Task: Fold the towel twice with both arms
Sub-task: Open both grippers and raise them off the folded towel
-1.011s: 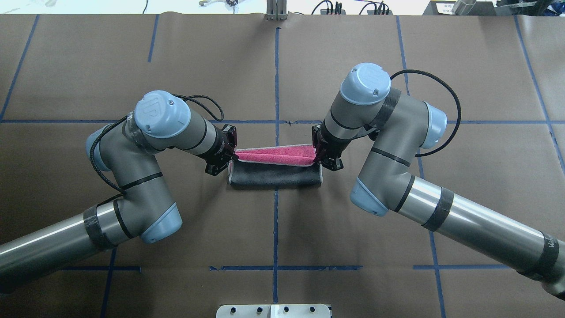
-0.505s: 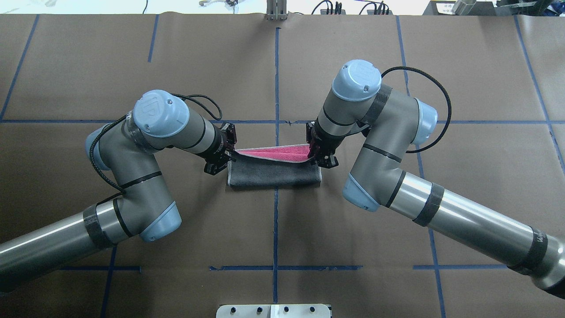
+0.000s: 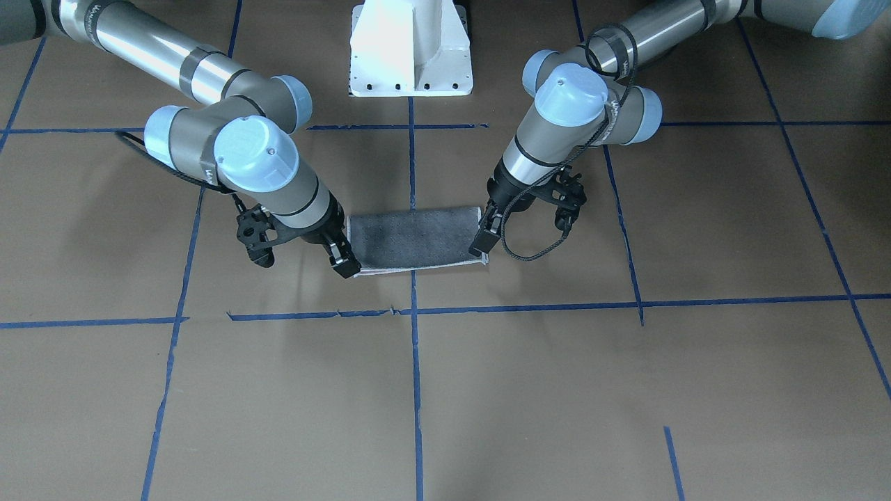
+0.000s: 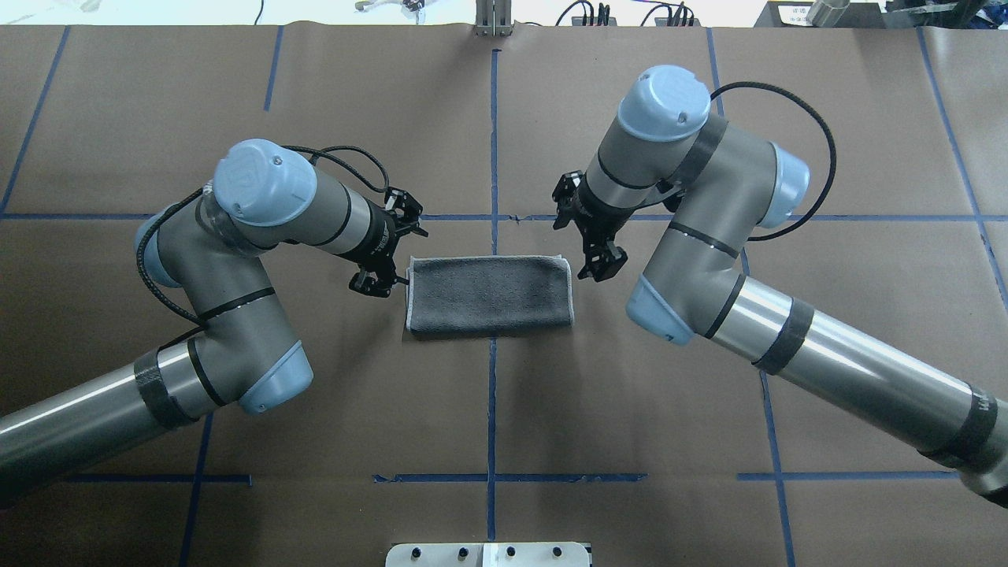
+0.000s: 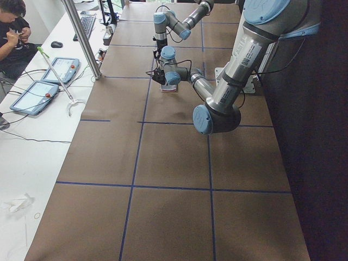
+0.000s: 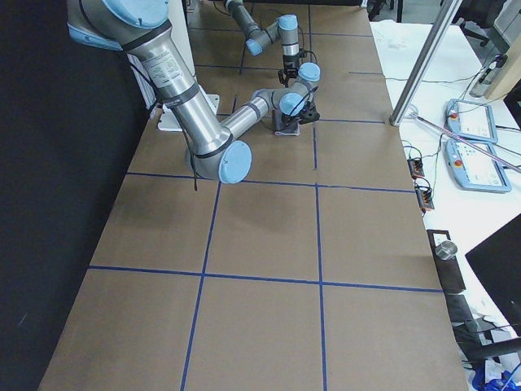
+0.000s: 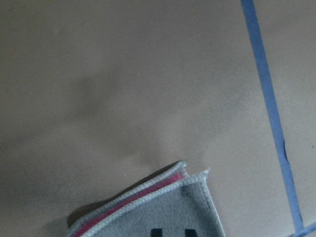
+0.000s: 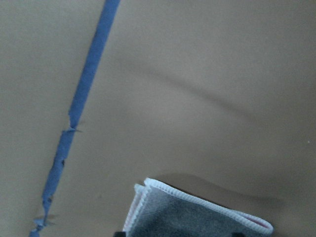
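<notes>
Midway along the desk, the towel now lies flat, grey up, pink hidden; the left tool and right tool have let go, gaping beside its ends.

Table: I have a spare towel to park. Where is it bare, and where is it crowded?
Bare: the far strip beyond the blue tape line, and the near patch between towel and base plate. Crowded: both towel ends, where the left gripper and right gripper hang open.
</notes>
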Available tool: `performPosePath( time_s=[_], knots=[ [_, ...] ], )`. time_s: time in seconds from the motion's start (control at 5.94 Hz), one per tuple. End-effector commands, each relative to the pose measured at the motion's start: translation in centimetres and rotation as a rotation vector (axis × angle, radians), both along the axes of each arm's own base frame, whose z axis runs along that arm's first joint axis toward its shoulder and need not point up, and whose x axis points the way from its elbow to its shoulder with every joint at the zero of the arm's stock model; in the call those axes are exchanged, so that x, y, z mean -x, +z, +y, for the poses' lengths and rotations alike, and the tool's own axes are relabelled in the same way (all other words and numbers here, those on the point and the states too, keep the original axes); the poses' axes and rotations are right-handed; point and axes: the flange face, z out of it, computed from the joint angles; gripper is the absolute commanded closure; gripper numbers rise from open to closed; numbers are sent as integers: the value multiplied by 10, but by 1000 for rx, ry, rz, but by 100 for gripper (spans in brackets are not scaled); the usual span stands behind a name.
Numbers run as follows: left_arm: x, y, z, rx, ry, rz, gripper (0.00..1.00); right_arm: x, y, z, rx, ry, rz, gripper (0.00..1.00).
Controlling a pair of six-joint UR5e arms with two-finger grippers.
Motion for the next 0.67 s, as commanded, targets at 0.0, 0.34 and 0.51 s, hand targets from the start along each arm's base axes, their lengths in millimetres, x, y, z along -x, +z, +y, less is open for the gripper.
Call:
performPosePath(
  time_s=[0.0, 0.34, 0.51],
  knots=[
    [49, 1, 10, -152, 114, 14, 0, -76, 16, -35, -59, -8, -32, 0],
    [53, 12, 29, -273, 186, -12, 0, -136, 40, -14, -227, -51, -32, 0],
    [23, 13, 54, -303, 199, -32, 0, -141, 44, -12, -281, -69, -21, 0]
  ],
)
